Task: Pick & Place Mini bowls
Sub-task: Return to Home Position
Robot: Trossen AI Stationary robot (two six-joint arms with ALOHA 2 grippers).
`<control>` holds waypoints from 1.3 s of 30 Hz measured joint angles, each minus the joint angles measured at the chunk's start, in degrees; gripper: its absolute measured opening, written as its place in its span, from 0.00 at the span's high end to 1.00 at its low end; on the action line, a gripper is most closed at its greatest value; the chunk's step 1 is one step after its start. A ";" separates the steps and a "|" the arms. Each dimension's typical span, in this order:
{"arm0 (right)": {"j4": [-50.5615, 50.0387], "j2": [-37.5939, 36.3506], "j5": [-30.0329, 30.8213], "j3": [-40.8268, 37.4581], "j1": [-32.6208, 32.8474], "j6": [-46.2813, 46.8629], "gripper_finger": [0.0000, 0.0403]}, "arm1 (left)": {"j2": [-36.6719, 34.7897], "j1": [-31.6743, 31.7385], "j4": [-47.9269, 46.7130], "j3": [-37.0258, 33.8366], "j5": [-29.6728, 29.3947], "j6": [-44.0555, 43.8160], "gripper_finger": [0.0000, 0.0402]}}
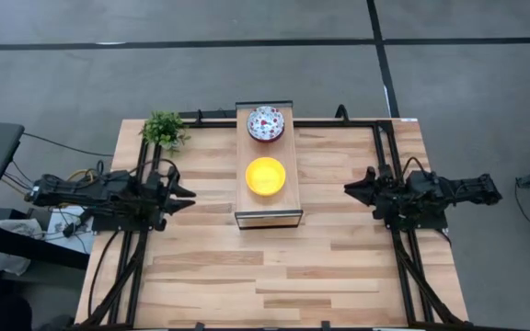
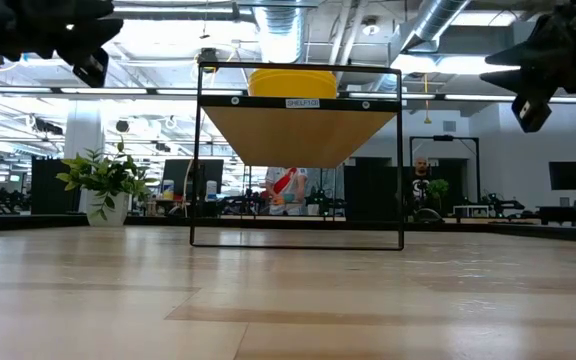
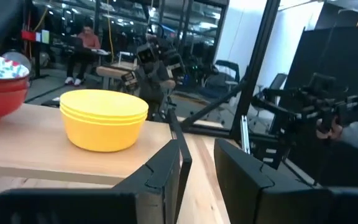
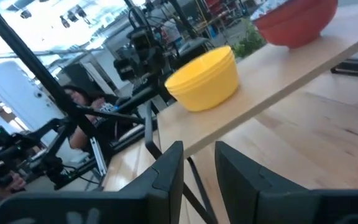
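Left jaws and right jaws each stand a narrow gap apart, empty and touching nothing, raised over opposite sides of your desk (image 1: 274, 276), well apart from the shelf (image 1: 268, 210) at its back middle. On the shelf's front half sits a nested stack of plain yellow bowls (image 1: 266, 176); on its back half, patterned bowls (image 1: 267, 122), white with red-and-blue speckles inside, red outside. A potted plant (image 1: 164, 129) stands at the desk's back left corner.

shelf (image 1: 268, 210): middle of table (image 1: 247, 276) | potted plant (image 1: 163, 129): table corner, near shelf | person (image 3: 86, 46): seated, room behind
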 joint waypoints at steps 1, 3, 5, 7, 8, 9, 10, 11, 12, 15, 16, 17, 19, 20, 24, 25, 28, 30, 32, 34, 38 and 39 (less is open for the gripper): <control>-0.36 0.02 0.02 0.00 0.00 0.01 0.80 | -0.91 0.12 -0.58 0.00 0.00 0.00 0.75; -0.72 -0.09 0.21 -0.02 -0.02 -0.76 0.80 | -2.06 0.26 -1.36 0.00 0.04 0.12 0.75; -0.10 -0.11 0.23 0.00 0.00 -1.93 0.80 | -2.50 0.29 -1.50 -0.22 0.07 1.17 0.75; -1.05 -0.09 0.39 0.00 -0.02 -2.24 0.80 | -2.60 0.29 -1.45 -1.38 0.07 1.37 0.75; -1.83 -0.09 0.39 0.00 -0.02 -2.24 0.80 | -2.59 0.27 -1.45 -2.17 0.07 1.26 0.75; -2.50 -0.09 0.37 0.00 -0.02 -2.32 0.80 | -2.59 0.27 -1.45 -2.95 0.08 0.94 0.75; -2.89 -0.09 0.35 0.00 -0.02 -2.93 0.80 | -2.65 0.27 -1.32 -3.71 0.09 0.50 0.75; -3.17 -0.09 0.34 0.00 -0.02 -3.59 0.80 | -2.67 0.27 -1.10 -4.41 0.09 -0.17 0.75; -3.20 -0.09 0.49 0.00 -0.02 -4.39 0.80 | -2.67 0.27 -0.91 -4.95 0.09 -0.44 0.75; -1.96 0.11 2.69 0.00 -0.02 -7.91 0.80 | -2.65 0.29 -0.28 -5.80 0.09 -0.68 0.75; -1.51 0.11 4.03 0.00 -0.02 -9.58 0.80 | -2.65 0.28 0.25 -5.90 0.09 -0.57 0.75; -0.94 0.11 5.48 0.00 -0.02 -11.11 0.80 | -2.68 0.29 0.82 -6.09 0.08 -0.52 0.75; 0.01 0.11 8.52 0.00 -0.02 -13.25 0.80 | -2.69 0.29 0.92 -6.43 -0.01 -0.50 0.75; 0.05 0.11 9.73 0.00 -0.02 -13.92 0.80 | -2.67 0.29 0.87 -6.63 -0.09 -0.48 0.75; 0.29 0.13 11.76 -0.02 -0.02 -16.30 0.80 | -2.70 0.29 1.59 -7.48 -0.11 -0.41 0.75; 0.61 0.11 11.76 -0.02 0.00 -17.00 0.80 | -2.68 0.29 1.61 -7.66 -0.11 -0.40 0.75; 0.86 0.11 9.66 -0.02 0.00 -18.55 0.80 | -2.68 0.29 1.70 -7.74 -0.11 -0.29 0.75; 0.90 0.12 8.56 -0.02 0.01 -18.67 0.80 | -2.67 0.29 1.70 -7.74 -0.13 0.17 0.75; 0.66 0.11 7.42 -0.02 0.00 -18.63 0.80 | -2.67 0.29 1.74 -7.74 -0.13 0.91 0.75; 1.00 0.11 7.00 -0.66 0.00 -19.07 0.80 | -2.67 0.29 1.88 -7.74 -0.20 1.14 0.75; 11.38 -0.09 5.84 -6.93 0.00 -22.64 0.80 | -2.67 0.27 1.96 -7.74 -0.39 1.14 0.75; 14.02 -0.04 4.69 -8.60 -0.02 -22.68 0.80 | -2.67 0.27 2.06 -7.74 -0.39 1.13 0.75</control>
